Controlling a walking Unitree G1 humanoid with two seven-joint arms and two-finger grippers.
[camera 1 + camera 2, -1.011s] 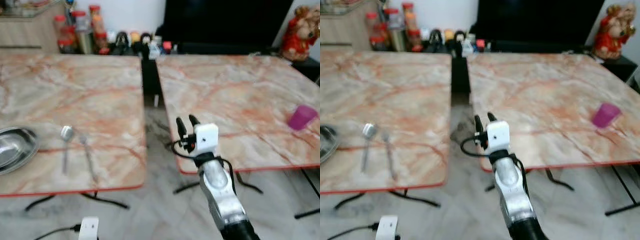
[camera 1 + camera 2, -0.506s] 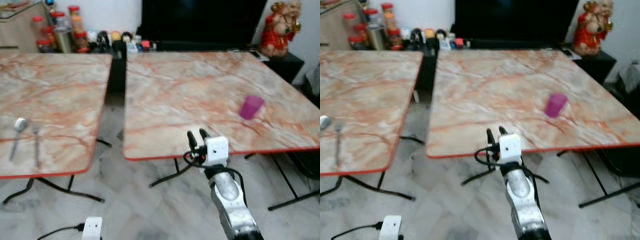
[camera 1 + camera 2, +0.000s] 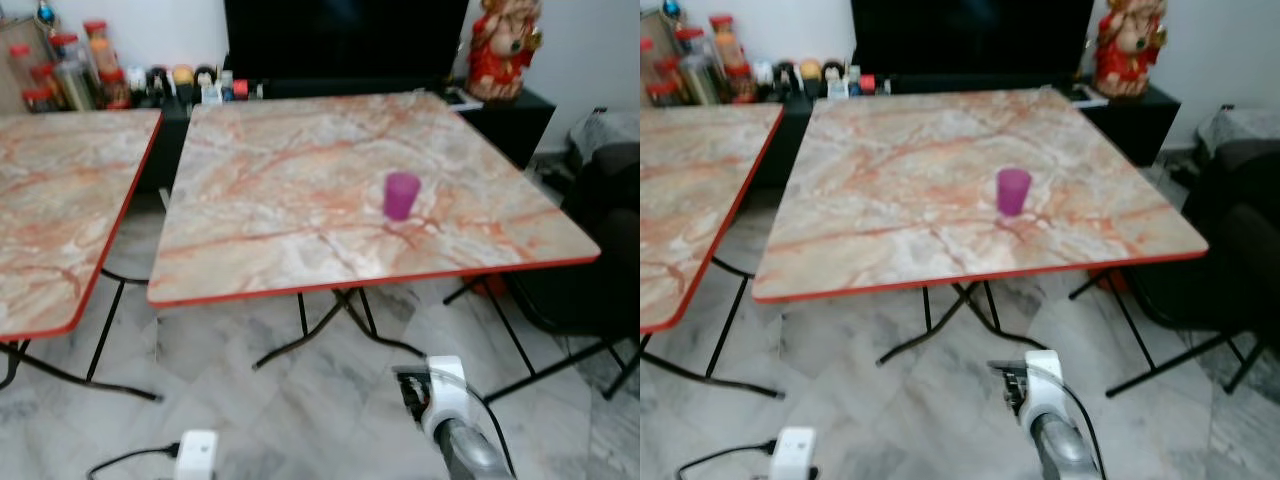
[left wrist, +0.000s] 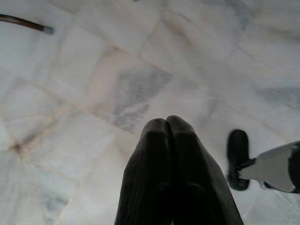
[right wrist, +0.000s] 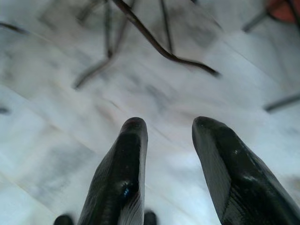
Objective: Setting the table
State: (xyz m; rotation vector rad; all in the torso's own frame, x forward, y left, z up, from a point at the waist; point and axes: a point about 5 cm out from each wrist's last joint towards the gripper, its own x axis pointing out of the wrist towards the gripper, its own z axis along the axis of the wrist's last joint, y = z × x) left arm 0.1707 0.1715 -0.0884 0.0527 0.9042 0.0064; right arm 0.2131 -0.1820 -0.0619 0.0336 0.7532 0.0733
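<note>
Cup: a small purple plastic cup [image 3: 401,195] is seen upright on the marble-patterned square table with a red edge [image 3: 300,240], right of its centre and apart from every rim.
Second table: a matching marble-topped table [image 3: 50,220] is placed to the left, separated by a gap.
Room: pale grey marble floor tiles [image 3: 300,420] are spread beneath; a black cabinet [image 3: 350,40] is set behind the tables, jars and bottles [image 3: 70,75] are lined along the back, and a red figurine [image 3: 500,45] is stood at the far right.
Right gripper [image 5: 168,140]: held low over the floor, fingers parted, nothing between them.
Left gripper [image 4: 166,126]: pointed at the floor, fingers pressed together, nothing held.
</note>
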